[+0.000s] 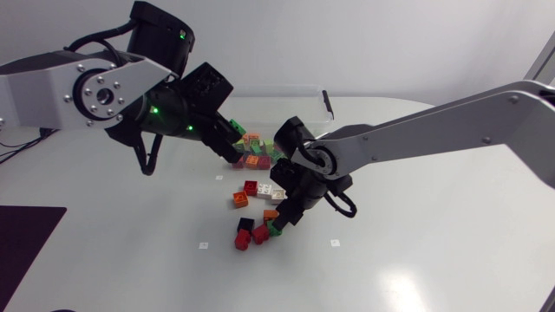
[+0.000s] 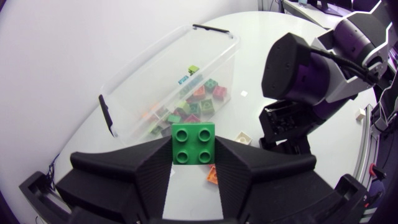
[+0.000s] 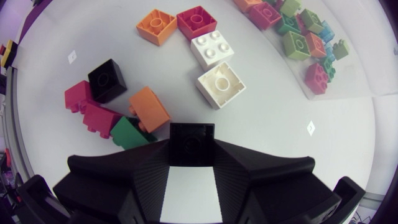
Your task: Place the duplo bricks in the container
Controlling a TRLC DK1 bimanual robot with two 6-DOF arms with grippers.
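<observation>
Holds in the left hand [image 2: 194,155] a green brick [image 2: 194,140] with four studs, clamped from both sides between the two black fingers, studs facing the camera. Hangs above the bench [image 2: 249,68], with the clear container [image 2: 134,87] lying just ahead and lower down. Shows inside that container a heap of bricks [image 2: 198,106] in green, red, orange and blue, spread along most of its length. Shows the right arm [image 2: 311,74] close by, reaching down to the bench just beside the container.

Grips in the right hand [image 3: 191,158] a black brick [image 3: 191,137], pressed between both fingers, down at the bench. Cannot tell whether that brick is lifted or resting on the surface.

Finds loose bricks scattered ahead of the right hand:
- just beside one finger, a dark green brick [image 3: 130,132] touching an orange brick [image 3: 149,107]
- next to those, crimson bricks [image 3: 87,111] and a second black brick [image 3: 107,79], close together
- straight ahead, two white bricks [image 3: 212,48], one behind the other, corners nearly meeting
- farther on, a second orange brick [image 3: 155,26] and a red brick [image 3: 197,22], side by side and touching

Places this whole scatter on the open bench — outside the container, near its long wall.
</observation>
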